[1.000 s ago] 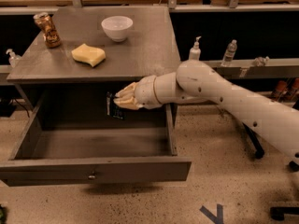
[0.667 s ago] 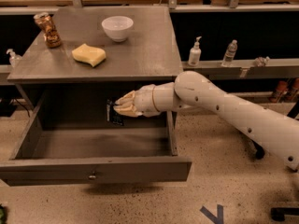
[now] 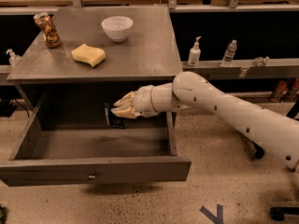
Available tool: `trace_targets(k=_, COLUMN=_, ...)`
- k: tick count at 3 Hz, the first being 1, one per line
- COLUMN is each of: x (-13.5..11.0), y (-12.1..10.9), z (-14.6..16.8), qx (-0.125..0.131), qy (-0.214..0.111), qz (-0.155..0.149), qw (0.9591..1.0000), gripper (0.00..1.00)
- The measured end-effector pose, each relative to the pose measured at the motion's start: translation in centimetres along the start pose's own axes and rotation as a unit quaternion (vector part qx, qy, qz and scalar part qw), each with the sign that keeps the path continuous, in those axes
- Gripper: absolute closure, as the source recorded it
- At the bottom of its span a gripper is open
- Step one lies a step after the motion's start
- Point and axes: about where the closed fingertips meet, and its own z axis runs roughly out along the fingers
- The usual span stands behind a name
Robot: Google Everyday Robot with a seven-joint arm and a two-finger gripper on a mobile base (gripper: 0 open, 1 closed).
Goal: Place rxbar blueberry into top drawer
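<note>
The top drawer is pulled wide open below the grey table top; its flat front has a small metal lock fitting at the centre. My gripper reaches in from the right over the drawer's back right part, just under the table top. It is opening to let go of the rxbar blueberry, a dark navy bar with white lettering that hangs down from the fingers above the drawer floor.
On the table top lie a yellow wavy sponge, a white bowl and a brown can. Bottles stand on a shelf to the right. My white arm crosses the drawer's right side.
My gripper has moved down and a little left with the bar, from just under the table top lower into the open drawer space.
</note>
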Motion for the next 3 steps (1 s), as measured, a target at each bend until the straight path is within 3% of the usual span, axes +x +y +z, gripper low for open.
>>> trace_targets(k=1, x=-0.07, y=0.12, z=0.18, qx=-0.002, qy=-0.001, qz=0.000, qw=1.0000, gripper=0.10)
trace_targets(k=2, x=-0.13, y=0.23, z=0.34, qx=-0.004, qy=-0.001, qz=-0.001, qw=1.0000, gripper=0.00)
trace_targets(k=3, x=-0.13, y=0.23, z=0.34, qx=-0.004, qy=-0.001, qz=-0.001, qw=1.0000, gripper=0.00)
